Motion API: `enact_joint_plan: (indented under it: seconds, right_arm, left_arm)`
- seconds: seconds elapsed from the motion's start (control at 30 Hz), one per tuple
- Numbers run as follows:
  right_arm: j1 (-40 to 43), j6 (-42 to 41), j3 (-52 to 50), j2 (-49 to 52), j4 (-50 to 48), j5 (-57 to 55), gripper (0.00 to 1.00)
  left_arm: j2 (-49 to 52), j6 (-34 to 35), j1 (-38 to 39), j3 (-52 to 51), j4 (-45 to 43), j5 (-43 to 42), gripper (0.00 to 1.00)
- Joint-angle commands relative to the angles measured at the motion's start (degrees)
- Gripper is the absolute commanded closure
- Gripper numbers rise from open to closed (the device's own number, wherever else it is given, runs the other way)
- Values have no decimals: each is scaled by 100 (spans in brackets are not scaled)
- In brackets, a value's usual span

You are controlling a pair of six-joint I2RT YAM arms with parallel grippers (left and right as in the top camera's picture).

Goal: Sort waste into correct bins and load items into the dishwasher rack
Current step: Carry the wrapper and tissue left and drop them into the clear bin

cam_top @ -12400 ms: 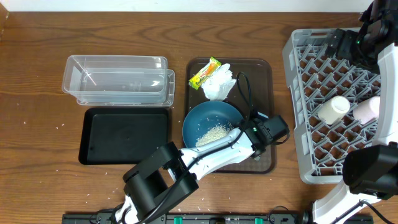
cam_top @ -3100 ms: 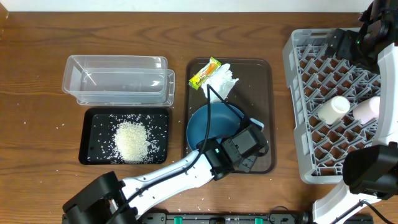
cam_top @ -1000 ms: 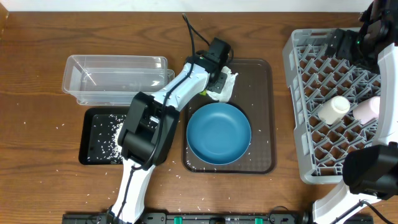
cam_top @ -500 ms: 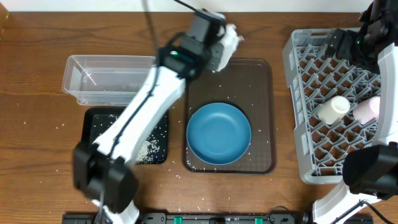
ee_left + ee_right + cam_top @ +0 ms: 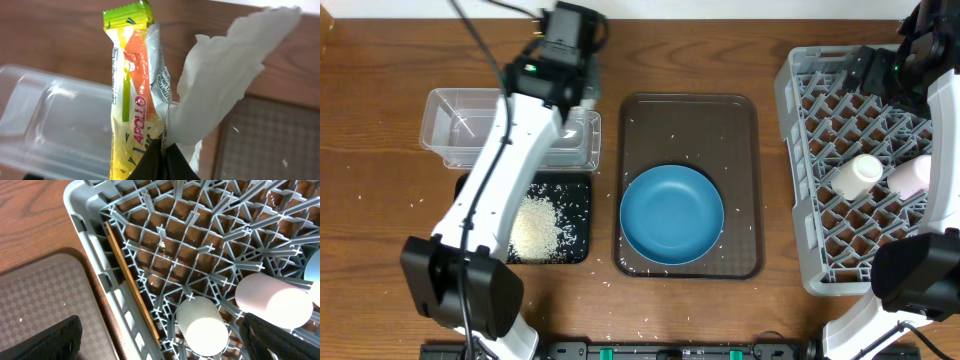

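**Step in hand.** The left pincer [image 5: 161, 156] is pressed together on two pieces of waste at once, the snack wrapper [image 5: 131, 105] and the crumpled tissue [image 5: 220, 85]. Both are pinched at one end, with the rest of each standing free past the fingertips. It hangs over the right end of the clear tub [image 5: 470, 130], which sits toward the far left of the surface. Just on the near side of the tub lies the black tray [image 5: 462, 200], with the rice [image 5: 532, 228] heaped in it. By my reading, the step is the release of the dry waste into the tub.

**Doing it well.**
- In the left wrist view the tissue fans out past the tub's rim toward the brown tray [image 5: 690, 125]. The load should be brought further over the tub's interior before release.
- The tissue is light and may drift or cling to a finger, so come down close to the opening first.
- Spread the jaws fully, then confirm that both pieces have dropped.

**Other arm.** The right pincer [image 5: 160, 330] is spread wide and holds nothing. It hangs above the far left corner of the rack [image 5: 800, 90], at the right edge of the surface. The rack holds the white cup [image 5: 858, 172], the pink cup [image 5: 910, 175] and the chopsticks [image 5: 132, 285]. The blue bowl [image 5: 672, 214] rests on the brown tray and is not yet loaded.

**Writing.** The wrapper reads "APOLLO" in red capitals on its yellow panel. The fine print along the silver seam is too small to read.
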State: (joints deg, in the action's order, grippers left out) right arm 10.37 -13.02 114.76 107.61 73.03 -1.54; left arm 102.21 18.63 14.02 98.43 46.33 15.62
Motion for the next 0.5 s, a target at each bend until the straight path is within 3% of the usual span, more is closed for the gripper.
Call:
enact_joint_plan:
  seconds: [0.0,0.47]
  right_arm:
    - [7,-66,13,28,2,-59,1]
    - [7,-66,13,28,2,-59,1]
  left_arm:
    - [33,1099,-345,26,103,205,94]
    - [46,5136,-1047,-173,1008,155,93]
